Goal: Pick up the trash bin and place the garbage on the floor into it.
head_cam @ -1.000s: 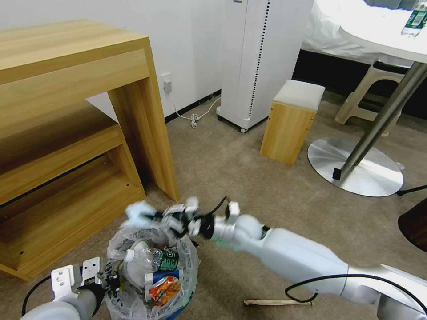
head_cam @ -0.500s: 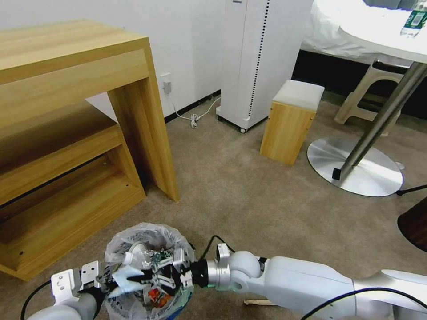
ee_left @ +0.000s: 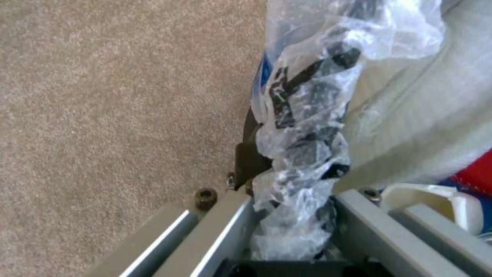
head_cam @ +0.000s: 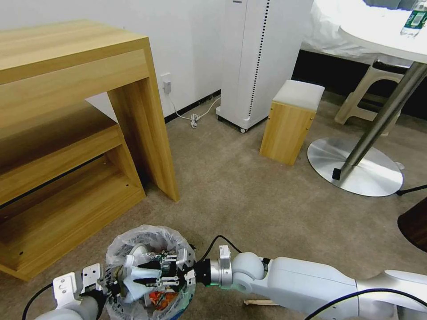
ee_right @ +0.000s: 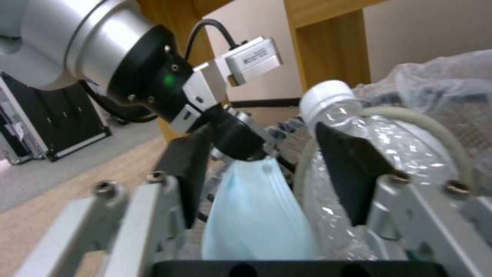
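The trash bin (head_cam: 149,249) rim is clamped by the left gripper (head_cam: 104,284); the right gripper (head_cam: 147,276) – jaws parted – is positioned inside, a pale blue face mask between them.

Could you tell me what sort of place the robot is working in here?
Probably a furnished room set up like a hotel room or lounge: beige carpet floor, a wooden desk by the wall, a round pedestal table with small stools, and a tall white floor appliance.

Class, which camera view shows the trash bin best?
The head view: the top of the trash bin shows, bag-lined, with the right gripper inside. The left wrist view gives just its bagged rim, pinched in the left gripper's jaws; the right wrist view, some bag.
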### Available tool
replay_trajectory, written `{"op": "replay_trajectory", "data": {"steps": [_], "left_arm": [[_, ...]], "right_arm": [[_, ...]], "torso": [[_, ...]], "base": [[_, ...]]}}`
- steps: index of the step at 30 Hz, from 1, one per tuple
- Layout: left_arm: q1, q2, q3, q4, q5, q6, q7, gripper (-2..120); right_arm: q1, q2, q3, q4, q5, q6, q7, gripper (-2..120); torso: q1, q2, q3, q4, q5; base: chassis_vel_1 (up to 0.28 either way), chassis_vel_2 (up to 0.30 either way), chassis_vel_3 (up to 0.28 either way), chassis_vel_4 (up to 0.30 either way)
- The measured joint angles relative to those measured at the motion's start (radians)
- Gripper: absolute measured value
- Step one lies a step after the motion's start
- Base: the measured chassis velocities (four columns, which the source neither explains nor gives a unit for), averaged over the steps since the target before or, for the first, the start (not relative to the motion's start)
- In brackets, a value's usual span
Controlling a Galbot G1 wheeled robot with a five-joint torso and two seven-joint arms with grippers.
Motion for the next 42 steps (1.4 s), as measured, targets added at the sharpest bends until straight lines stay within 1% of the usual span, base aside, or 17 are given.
{"op": "replay_trajectory", "data": {"steps": [3,8,11,12,15,16,18,23,24,27,28,30,31,34,36,38,42], "left_arm": [[0.0,0.0,-0.002,0.0,-0.001,0.0,0.0,0],[-0.002,-0.001,0.0,0.003,-0.001,0.001,0.0,0],[-0.002,0.002,0.0,0.001,-0.004,0.001,0.002,0],[-0.002,0.002,0.0,0.001,-0.004,0.001,0.002,0],[-0.001,0.017,-0.01,-0.007,-0.014,0.002,0.004,0],[-0.001,0.017,-0.01,-0.007,-0.014,0.002,0.004,0],[-0.004,0.028,-0.016,-0.009,-0.026,0.002,0.004,0],[-0.013,0.036,-0.012,-0.006,-0.028,0.001,0.006,0],[-0.013,0.036,-0.012,-0.006,-0.028,0.001,0.006,0],[-0.025,0.046,0.0,-0.003,-0.027,0.001,0.019,0],[-0.025,0.046,0.0,-0.003,-0.027,0.001,0.019,0],[-0.037,0.056,0.009,-0.002,-0.027,0.001,0.029,0],[-0.037,0.056,0.009,-0.002,-0.027,0.001,0.029,0],[-0.044,0.075,0.019,0.0,-0.022,0.001,0.045,0],[-0.045,0.08,0.022,0.0,-0.015,0.001,0.054,0],[-0.049,0.085,0.034,0.0,0.0,0.001,0.071,0],[-0.055,0.087,0.048,0.004,0.016,0.001,0.086,0]], "right_arm": [[0.009,0.011,-0.003,-0.01,0.003,0.0,0.004,72],[0.015,0.02,0.018,-0.008,0.002,0.008,0.036,84],[0.015,0.023,0.089,0.008,0.005,0.018,0.085,98],[0.015,0.023,0.089,0.008,0.005,0.018,0.085,98],[0.008,0.01,0.225,0.031,0.029,0.021,0.137,100],[0.008,0.01,0.225,0.031,0.029,0.021,0.137,100],[-0.01,-0.026,0.366,0.041,0.058,0.018,0.165,100],[-0.055,-0.108,0.519,0.058,0.035,0.015,0.191,100],[-0.055,-0.108,0.519,0.058,0.035,0.015,0.191,100],[-0.134,-0.19,0.639,0.078,-0.054,-0.023,0.286,100],[-0.134,-0.19,0.639,0.078,-0.054,-0.023,0.286,100],[-0.216,-0.268,0.727,0.098,-0.117,-0.057,0.329,100],[-0.216,-0.268,0.727,0.098,-0.117,-0.057,0.329,100],[-0.352,-0.369,0.843,0.113,-0.18,-0.071,0.33,100],[-0.396,-0.39,0.879,0.11,-0.206,-0.072,0.322,100],[-0.492,-0.441,0.95,0.071,-0.307,-0.051,0.286,100],[-0.587,-0.503,0.985,0.017,-0.442,0.006,0.226,100]], "torso": [[0.0,0.0,0.0,0.0,0.0],[0.0,0.0,0.0,0.0,0.0],[0.0,0.0,0.0,0.0001,0.0],[0.0,0.0,0.0,0.0001,0.0],[0.0,0.0,0.0,0.0002,0.0],[0.0,0.0,0.0,0.0002,0.0],[0.0,0.0,0.0,0.0001,0.0002],[0.0,0.0,0.0,0.0,0.0002],[0.0,0.0,0.0,0.0,0.0002],[0.0,0.0,0.0,0.0001,0.0006],[0.0,0.0,0.0,0.0001,0.0006],[0.0,0.0,0.0,-0.0002,0.0002],[0.0,0.0,0.0,-0.0002,0.0002],[0.0,0.0,0.0,-0.0003,0.0002],[0.0,0.0,0.0,-0.0005,0.0],[0.0,0.0,0.0,-0.0002,0.0006],[0.0,0.0,0.0,-0.0002,0.0006]], "base": [[0.0,0.0,0.0,0.0],[0.0,0.0,0.0,0.0],[0.0,0.0,0.0,0.0],[0.0,0.0,0.0,0.0],[0.0,0.0,0.0,0.0],[0.0,0.0,0.0,0.0],[0.0,0.0,0.0,0.0],[0.0,0.0,0.0,0.0],[0.0,0.0,0.0,0.0],[0.0,0.0,0.0,0.0],[0.0,0.0,0.0,0.0],[0.0,0.0,0.0,0.0],[0.0,0.0,0.0,0.0],[0.0,0.0,0.0,0.0],[0.0,0.0,0.0,0.0],[0.0,0.0,0.0,0.0],[0.0,0.0,0.0,0.0]]}}
